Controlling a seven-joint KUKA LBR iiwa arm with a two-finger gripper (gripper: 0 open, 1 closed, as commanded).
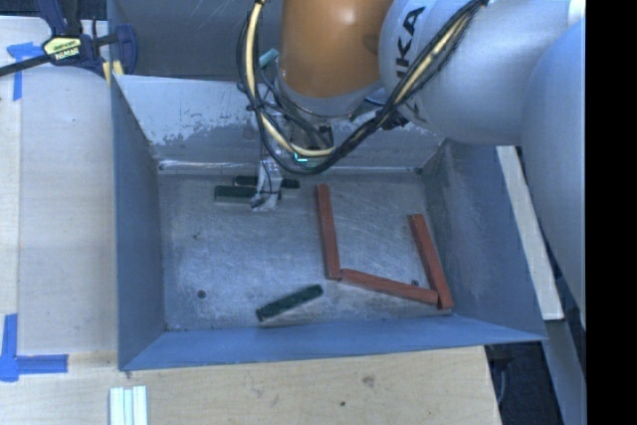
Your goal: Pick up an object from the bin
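Observation:
My gripper hangs below the orange wrist cover, low over the back left of the bin floor. Right under and beside it lie two dark green sticks, stretched left to right, the back one showing on both sides of the gripper. I cannot tell whether the gripper touches them. Three red-brown sticks laid in a U lie to the right of the middle. A short dark green stick rests near the front wall.
The large silver arm with its cables reaches in from the upper right and covers the bin's back right corner. The bin's sloped walls close in on all sides.

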